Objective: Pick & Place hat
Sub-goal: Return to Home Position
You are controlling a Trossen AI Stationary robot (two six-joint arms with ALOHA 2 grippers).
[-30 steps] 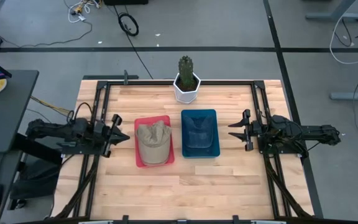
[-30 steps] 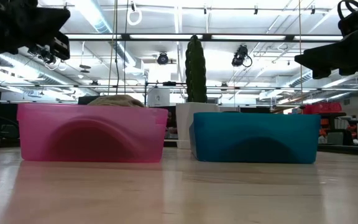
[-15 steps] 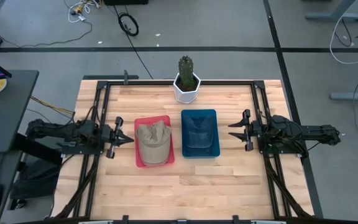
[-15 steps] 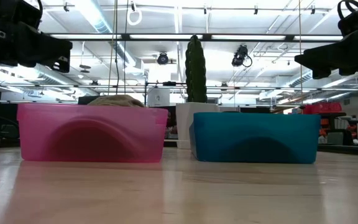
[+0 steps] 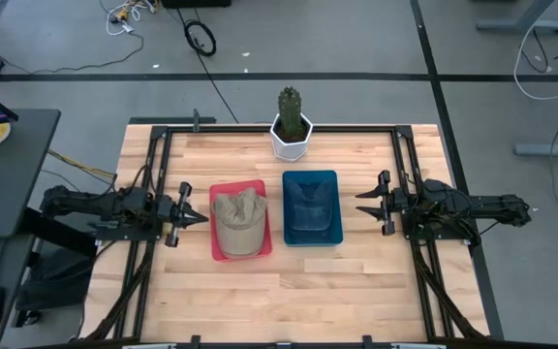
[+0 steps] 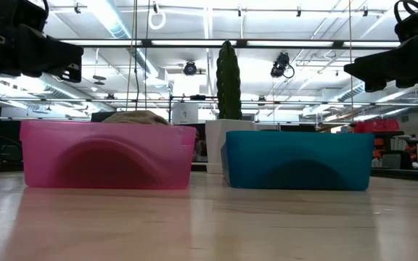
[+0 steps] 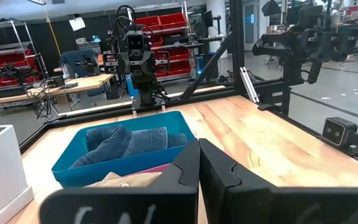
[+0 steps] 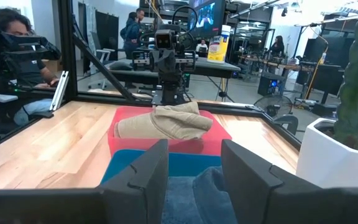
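Observation:
A tan hat [image 5: 238, 221] lies in a pink bin [image 5: 240, 184] at mid table; its crown [image 6: 133, 116] rises above the bin's wall [image 6: 107, 156]. Beside it on the right, a blue bin [image 5: 310, 174] holds a blue denim item [image 5: 310, 206]. My left gripper [image 5: 201, 216] hovers left of the pink bin, shut, fingers pointing at it; in its wrist view [image 7: 198, 144] the tan hat [image 7: 120, 180] shows just beyond. My right gripper [image 5: 361, 204] hovers right of the blue bin, open [image 8: 194, 146], facing the tan hat [image 8: 163, 121].
A cactus in a white pot [image 5: 291, 124] stands at the table's far edge, behind the two bins. Black frame rails [image 5: 153, 165] run along the table's left and right sides. Bare wood [image 5: 289, 291] lies nearer than the bins. People sit beyond the table [image 8: 5, 37].
My left gripper has kept its fingers shut and has stayed left of the pink bin. The right arm, both bins and the hat have kept still.

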